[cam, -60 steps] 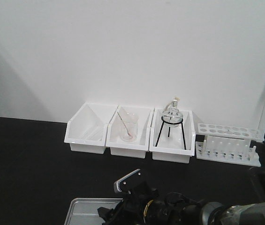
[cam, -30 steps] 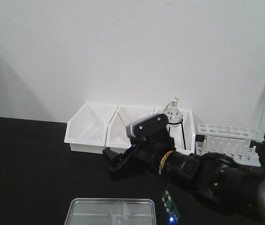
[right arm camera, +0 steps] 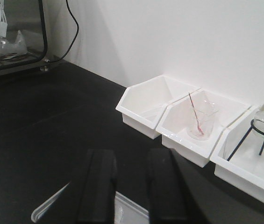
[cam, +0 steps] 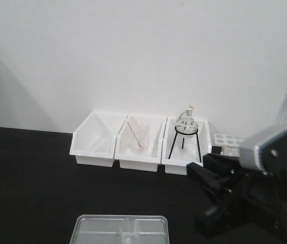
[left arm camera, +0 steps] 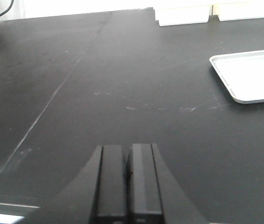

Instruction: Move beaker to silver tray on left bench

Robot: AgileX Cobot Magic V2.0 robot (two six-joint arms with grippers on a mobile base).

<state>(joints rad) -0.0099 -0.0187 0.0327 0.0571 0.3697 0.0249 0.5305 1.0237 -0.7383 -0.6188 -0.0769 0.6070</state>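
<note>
- The beaker [cam: 128,227] stood upright inside the silver tray [cam: 90,223], near the tray's middle, free of both grippers.
- The silver tray lay on the left bench [cam: 26,173] near its front edge, well apart from the three white bins [cam: 140,152] along the back edge.
- The right gripper [right arm camera: 129,189] hung to the right of the tray, fingers spread, holding nothing.
- The left gripper [left arm camera: 127,179] was pressed together over bare bench.

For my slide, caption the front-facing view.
Beaker resting in silver tray as right gripper hovers open.
</note>
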